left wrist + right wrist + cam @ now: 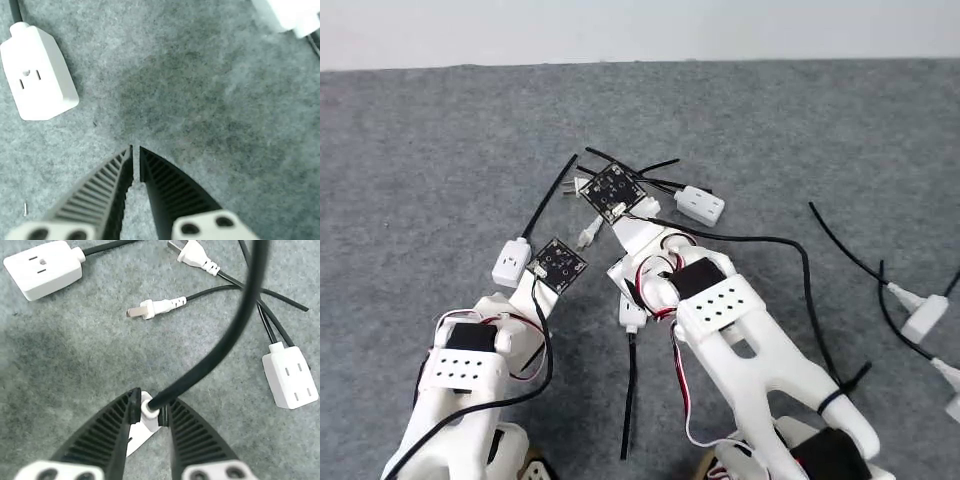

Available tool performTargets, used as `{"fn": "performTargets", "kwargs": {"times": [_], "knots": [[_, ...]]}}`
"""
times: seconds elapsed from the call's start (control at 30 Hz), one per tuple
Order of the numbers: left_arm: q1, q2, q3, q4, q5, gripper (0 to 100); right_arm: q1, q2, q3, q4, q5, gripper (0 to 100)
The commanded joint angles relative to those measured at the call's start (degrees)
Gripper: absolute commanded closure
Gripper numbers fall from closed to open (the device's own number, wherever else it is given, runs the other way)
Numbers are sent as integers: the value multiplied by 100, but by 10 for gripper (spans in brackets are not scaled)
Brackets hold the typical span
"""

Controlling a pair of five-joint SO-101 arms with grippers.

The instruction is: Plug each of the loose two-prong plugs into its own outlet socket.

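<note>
plugging step: right gripper point(150, 407) pinches white plug point(144, 426) by its cable end — left gripper point(136, 150) sits near-closed, empty. next, likely: align prongs with outlet socket point(700, 204), at 6 o'clock from it in the high view.

I see a grey felt mat point(440, 130) covering the tabletop, with a pale plain wall point(640, 30) along its far edge.

Tabletop point(430, 130) under grey, short-piled carpet point(840, 130), mottled and slightly fuzzy; darker patches of shade across the pile in both wrist views; pale plain strip point(640, 30) along the far edge in the high view, wall or board, cannot tell which; tiny pale fleck point(25, 209) on the carpet in the left wrist view.
</note>
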Motion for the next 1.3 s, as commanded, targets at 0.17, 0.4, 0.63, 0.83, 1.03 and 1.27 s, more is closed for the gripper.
{"fn": "performTargets", "kwargs": {"times": [0.17,0.4,0.63,0.83,1.03,1.27], "knots": [[-26,-105,-57,-123,44,987,-92,-259,149,-119,-141,991],[-26,-105,-57,-114,44,987,-57,-259,369,-400,-97,991],[-26,-105,-48,-114,44,987,-66,-259,431,-523,-97,991],[-26,-105,-48,-114,44,987,-57,-251,448,-690,-97,991],[-26,-105,-48,-114,44,987,-48,-242,536,-699,-97,991],[-26,-105,-48,-114,44,987,-48,-251,545,-673,-97,991]]}}
